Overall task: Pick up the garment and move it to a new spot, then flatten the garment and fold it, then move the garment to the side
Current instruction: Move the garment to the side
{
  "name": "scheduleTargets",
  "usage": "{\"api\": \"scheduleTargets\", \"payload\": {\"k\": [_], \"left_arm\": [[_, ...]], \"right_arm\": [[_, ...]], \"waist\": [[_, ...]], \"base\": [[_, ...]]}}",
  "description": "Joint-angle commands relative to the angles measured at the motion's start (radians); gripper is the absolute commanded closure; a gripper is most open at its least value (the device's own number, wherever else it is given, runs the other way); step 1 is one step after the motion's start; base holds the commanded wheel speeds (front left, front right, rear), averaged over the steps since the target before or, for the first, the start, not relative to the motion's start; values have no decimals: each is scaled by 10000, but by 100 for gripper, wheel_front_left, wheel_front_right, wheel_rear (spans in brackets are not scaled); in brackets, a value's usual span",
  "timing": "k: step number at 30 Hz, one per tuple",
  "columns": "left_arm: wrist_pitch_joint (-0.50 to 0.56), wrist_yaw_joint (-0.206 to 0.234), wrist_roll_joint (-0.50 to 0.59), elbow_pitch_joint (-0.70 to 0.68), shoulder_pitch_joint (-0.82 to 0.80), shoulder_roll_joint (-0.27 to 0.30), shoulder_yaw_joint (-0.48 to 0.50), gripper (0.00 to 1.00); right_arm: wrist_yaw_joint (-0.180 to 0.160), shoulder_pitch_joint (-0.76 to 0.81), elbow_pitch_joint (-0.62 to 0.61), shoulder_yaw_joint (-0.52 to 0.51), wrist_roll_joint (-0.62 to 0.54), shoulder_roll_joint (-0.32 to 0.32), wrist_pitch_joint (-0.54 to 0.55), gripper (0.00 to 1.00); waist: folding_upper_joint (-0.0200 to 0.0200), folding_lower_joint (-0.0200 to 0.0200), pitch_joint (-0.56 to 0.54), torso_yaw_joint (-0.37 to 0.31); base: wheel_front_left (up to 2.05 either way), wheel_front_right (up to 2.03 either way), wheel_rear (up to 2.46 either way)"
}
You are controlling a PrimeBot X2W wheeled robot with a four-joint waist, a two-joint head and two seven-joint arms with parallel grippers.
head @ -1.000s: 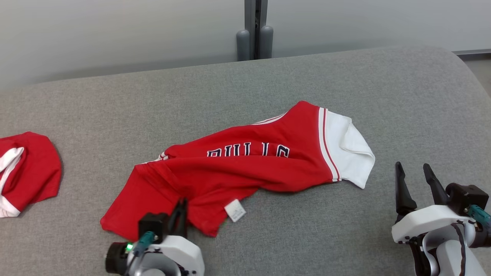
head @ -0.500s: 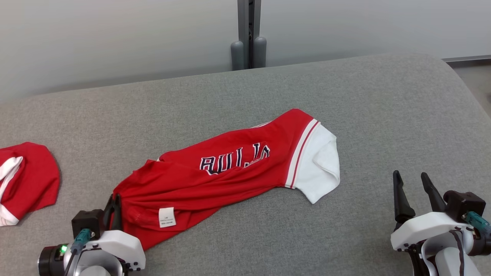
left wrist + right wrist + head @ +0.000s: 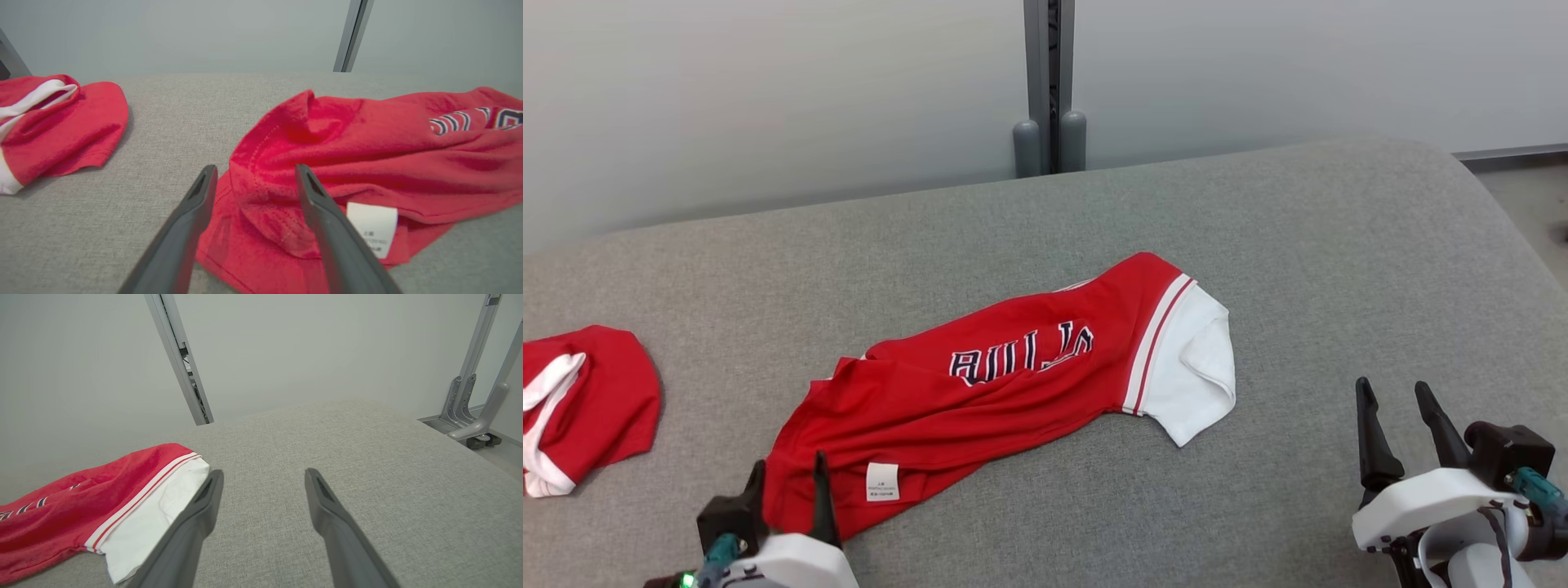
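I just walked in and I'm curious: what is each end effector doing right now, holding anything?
Left end effector: open, straddling the red jersey edge, gripping nothing.
Right end effector: open, empty, apart from the jersey.

**Soft, even light; wrist views blur up close**

Bright, diffuse light falls evenly from above. The garment [image 3: 1013, 384] casts only a thin, faint shadow on the grey cushion [image 3: 1339, 269]. The head view is mostly sharp. In both wrist views the near fingers [image 3: 184, 237] blur slightly, and straight posts [image 3: 179, 359] lean at the wide-angle edges.

Grey padded surface [image 3: 1339, 245] bears jersey [image 3: 980, 400], red cloth [image 3: 600, 392]
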Motion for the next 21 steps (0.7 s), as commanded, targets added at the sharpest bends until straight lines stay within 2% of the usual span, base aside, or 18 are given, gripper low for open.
{"api": "scheduleTargets", "payload": {"k": [1,12,21], "left_arm": [[-3,54,174,-242,259,-57,122,0],[-3,-270,847,-690,1059,-367,310,0],[-1,-531,171,-188,720,-445,48,0]], "right_arm": [[1,204,-173,44,45,-52,-16,0],[1,535,-326,747,52,-59,-16,0],[1,271,-259,789,-20,-55,-16,0]], "waist": [[0,0,-122,13],[0,0,-282,202],[0,0,182,285]], "base": [[0,0,0],[0,0,0],[0,0,0]]}}
